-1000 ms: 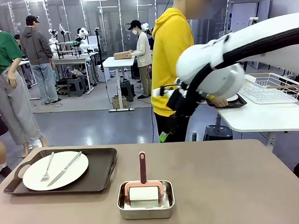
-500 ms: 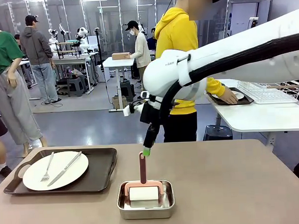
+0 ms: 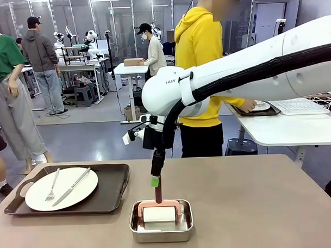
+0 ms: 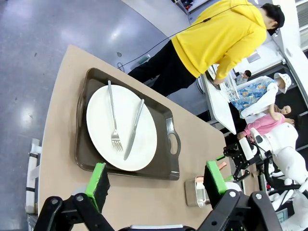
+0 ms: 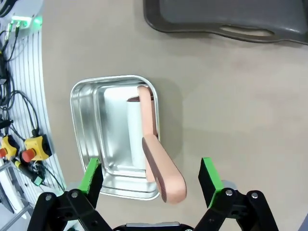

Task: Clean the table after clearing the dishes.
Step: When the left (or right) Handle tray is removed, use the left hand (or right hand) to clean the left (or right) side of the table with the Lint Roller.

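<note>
The taupe surface (image 3: 255, 208) spans the foreground, and the white right arm (image 3: 234, 78) reaches across it from the right. Behind it, a person in a yellow hoodie (image 3: 198, 52) rests a hand (image 3: 245, 106) on a second tray (image 3: 238, 114) on a smaller white surface (image 3: 285, 132). At the left end of the taupe surface lies a dark brown handled tray (image 3: 111, 194). It holds a round white plate (image 3: 61, 188) carrying a knife (image 3: 72, 186) and a fork (image 3: 52, 185). Near the front middle sits a steel pan (image 3: 137, 229) holding a pink-handled roller (image 3: 158, 197), its handle standing up. The right tool (image 5: 150, 175) hangs spread, one green pad on either side of the handle's tip with gaps between. The left tool (image 4: 157, 177) is likewise spread and empty, above the surface near the tray.
</note>
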You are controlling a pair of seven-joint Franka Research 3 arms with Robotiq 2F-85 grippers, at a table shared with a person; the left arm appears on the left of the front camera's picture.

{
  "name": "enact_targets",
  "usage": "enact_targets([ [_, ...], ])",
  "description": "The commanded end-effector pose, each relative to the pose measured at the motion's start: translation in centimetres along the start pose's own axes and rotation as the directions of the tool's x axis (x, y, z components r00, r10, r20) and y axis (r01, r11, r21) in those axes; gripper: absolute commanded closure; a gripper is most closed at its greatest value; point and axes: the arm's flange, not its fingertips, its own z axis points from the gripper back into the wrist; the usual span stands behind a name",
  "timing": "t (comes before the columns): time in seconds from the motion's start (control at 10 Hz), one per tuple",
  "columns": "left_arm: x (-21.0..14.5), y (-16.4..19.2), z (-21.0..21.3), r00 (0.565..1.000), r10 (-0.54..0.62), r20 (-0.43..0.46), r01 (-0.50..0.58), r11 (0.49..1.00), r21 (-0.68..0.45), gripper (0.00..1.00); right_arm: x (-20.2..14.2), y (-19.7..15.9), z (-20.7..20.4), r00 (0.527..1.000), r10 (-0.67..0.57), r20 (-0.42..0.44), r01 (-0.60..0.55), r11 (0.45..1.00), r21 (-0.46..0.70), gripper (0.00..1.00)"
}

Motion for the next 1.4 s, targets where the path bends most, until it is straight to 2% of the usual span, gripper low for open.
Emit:
enact_targets([
  [0.0, 0.1, 0.1, 0.2, 1.000, -0.009, 0.011, 0.009, 1.000, -0.023, 0.00, 0.4, 0.0, -0.2, 0.998, 0.023, -0.058, -0.021, 0.999, 0.041, 0.00],
  [0.2, 0.1, 0.1, 0.2, 1.000, -0.009, 0.011, 0.009, 1.000, -0.023, 0.00, 0.5, 0.4, -1.2, 0.996, 0.025, -0.091, -0.022, 0.999, 0.035, 0.00],
  [0.4, 0.1, 0.1, 0.2, 1.000, -0.009, 0.011, 0.009, 1.000, -0.023, 0.00, 0.7, 0.3, -1.5, 0.996, 0.027, -0.086, -0.025, 0.999, 0.023, 0.00],
  [0.6, 0.1, 0.1, 0.2, 1.000, -0.009, 0.011, 0.009, 1.000, -0.023, 0.00, -0.6, 0.4, -0.9, 0.997, 0.022, -0.077, -0.021, 1.000, 0.012, 0.00],
  [0.7, 0.1, 0.1, 0.2, 1.000, -0.009, 0.011, 0.009, 1.000, -0.023, 0.00, -0.5, 0.3, -1.3, 0.996, 0.019, -0.084, -0.017, 1.000, 0.019, 0.44],
  [0.8, 0.1, 0.1, 0.2, 1.000, -0.009, 0.011, 0.009, 1.000, -0.023, 0.00, -0.4, 0.2, -1.4, 0.996, 0.021, -0.082, -0.019, 1.000, 0.020, 0.60],
  [0.9, 0.1, 0.1, 0.2, 1.000, -0.009, 0.011, 0.009, 1.000, -0.023, 0.00, -0.2, 0.3, -1.3, 0.997, 0.020, -0.068, -0.019, 1.000, 0.009, 1.00],
  [1.0, 0.1, 0.1, 0.2, 1.000, -0.009, 0.011, 0.009, 1.000, -0.023, 0.00, -0.7, 0.4, -0.8, 0.998, 0.022, -0.060, -0.021, 1.000, 0.010, 0.66],
  [1.1, 0.1, 0.1, 0.2, 1.000, -0.009, 0.011, 0.009, 1.000, -0.023, 0.00, -0.3, 0.3, -1.1, 0.998, 0.022, -0.058, -0.022, 1.000, 0.006, 1.00],
  [1.3, 0.1, 0.1, 0.2, 1.000, -0.009, 0.011, 0.009, 1.000, -0.023, 0.00, -0.1, 0.4, -1.2, 0.998, 0.020, -0.058, -0.020, 1.000, 0.009, 1.00],
])
